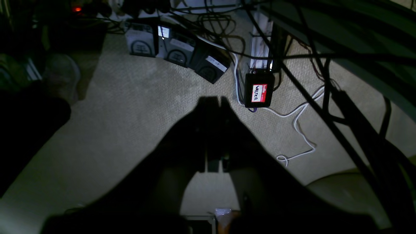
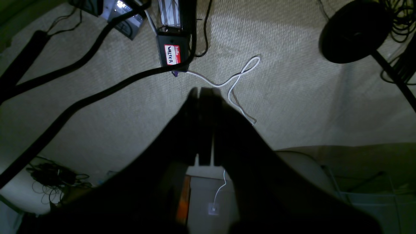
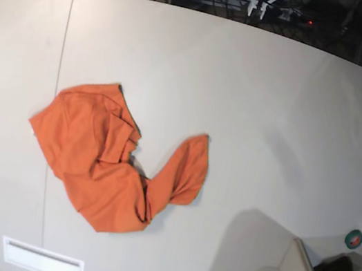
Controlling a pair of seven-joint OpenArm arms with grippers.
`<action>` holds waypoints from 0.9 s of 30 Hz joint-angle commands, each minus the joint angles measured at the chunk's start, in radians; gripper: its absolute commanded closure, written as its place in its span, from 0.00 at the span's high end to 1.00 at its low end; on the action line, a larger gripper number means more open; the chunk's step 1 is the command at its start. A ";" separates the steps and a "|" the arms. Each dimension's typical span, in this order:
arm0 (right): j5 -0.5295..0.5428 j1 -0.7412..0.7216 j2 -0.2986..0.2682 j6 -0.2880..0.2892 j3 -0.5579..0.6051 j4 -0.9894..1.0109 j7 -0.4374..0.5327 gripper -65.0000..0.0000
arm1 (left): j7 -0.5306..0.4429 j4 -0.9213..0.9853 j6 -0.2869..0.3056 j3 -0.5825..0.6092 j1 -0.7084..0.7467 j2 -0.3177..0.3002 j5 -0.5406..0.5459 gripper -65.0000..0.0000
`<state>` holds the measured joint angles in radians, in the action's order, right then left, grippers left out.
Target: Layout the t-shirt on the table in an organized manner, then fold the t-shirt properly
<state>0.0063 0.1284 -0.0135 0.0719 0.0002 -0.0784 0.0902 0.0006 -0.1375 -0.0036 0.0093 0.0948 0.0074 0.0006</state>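
Crumpled orange t-shirt (image 3: 109, 165) in a heap on the off-white table (image 3: 263, 108), left of centre in the base view, lying across the thin dark seam (image 3: 65, 38). Left gripper (image 1: 214, 99) and right gripper (image 2: 204, 91) both pressed together, empty, over beige carpet (image 1: 130, 107), away from the cloth.

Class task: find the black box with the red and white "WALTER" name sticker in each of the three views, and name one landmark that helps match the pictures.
Left wrist: the labelled black box sits right of centre, upper half, on the carpet.
Right wrist: the same box is near the top, left of centre.
Base: not in it; the t-shirt and a few other things on the table.
Shared landmark: the white cable beside the box.
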 commanded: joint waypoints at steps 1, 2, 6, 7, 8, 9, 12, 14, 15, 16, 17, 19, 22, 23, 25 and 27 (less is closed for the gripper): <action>-0.002 0.006 -0.003 0.004 0.002 -0.001 -0.004 0.00 | 0.003 0.000 -0.003 0.002 0.016 -0.002 0.002 0.00; -0.002 0.006 -0.003 0.004 0.002 0.001 -0.004 0.00 | 0.003 0.000 -0.003 0.002 0.018 -0.004 0.002 0.00; -0.002 0.006 -0.003 0.001 0.002 0.002 -0.004 0.00 | 0.003 -0.001 -0.003 0.002 0.024 -0.004 -0.006 0.00; -0.002 0.006 -0.003 0.001 0.002 0.004 -0.004 0.00 | 0.003 -0.001 -0.003 0.002 0.026 -0.004 -0.006 0.00; -0.002 0.014 -0.004 0.001 0.001 0.004 -0.004 0.00 | 0.003 -0.001 -0.003 0.002 0.027 -0.004 -0.006 0.00; -0.002 0.026 -0.010 0.001 -0.001 -0.001 -0.005 0.00 | 0.003 -0.007 -0.003 0.002 0.039 -0.004 -0.006 0.00; 0.001 0.055 -0.024 0.003 -0.002 -0.002 0.000 0.00 | 0.003 -0.049 -0.003 0.002 0.082 -0.022 -0.007 0.00; 0.001 0.072 -0.030 0.003 -0.002 -0.002 0.001 0.00 | 0.003 -0.100 -0.003 0.004 0.121 -0.027 -0.007 0.00; 0.002 0.081 -0.044 0.003 -0.004 -0.008 0.001 0.00 | 0.003 -0.124 -0.002 0.004 0.139 -0.037 -0.007 0.00; 0.002 0.096 -0.047 0.003 -0.004 -0.022 0.000 0.00 | 0.003 -0.147 -0.002 0.004 0.156 -0.051 -0.007 0.00; 0.002 0.113 -0.047 0.003 -0.004 -0.041 -0.004 0.00 | 0.003 -0.166 -0.002 0.004 0.173 -0.056 -0.007 0.00; 0.002 0.165 -0.050 0.001 -0.004 -0.105 -0.004 0.00 | 0.003 -0.213 -0.002 0.004 0.213 -0.063 -0.011 0.00; 0.002 0.253 -0.053 -0.001 -0.006 -0.220 -0.022 0.00 | 0.003 -0.301 -0.002 0.059 0.283 -0.088 -0.061 0.00; 0.002 0.285 -0.053 -0.002 -0.006 -0.271 -0.045 0.00 | 0.003 -0.340 -0.002 0.082 0.310 -0.094 -0.072 0.00; 0.004 0.343 -0.053 -0.002 -0.009 -0.383 -0.091 0.00 | 0.003 -0.411 -0.002 0.108 0.365 -0.108 -0.069 0.00; 0.004 0.414 -0.052 -0.002 -0.055 -0.516 -0.134 0.00 | 0.003 -0.492 -0.002 0.116 0.412 -0.111 -0.049 0.00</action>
<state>0.0113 0.5419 -0.0566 0.0719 -0.0544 -0.5995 -0.0551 0.0116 -0.6292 -0.0074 0.1257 0.4973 -0.0975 -0.0463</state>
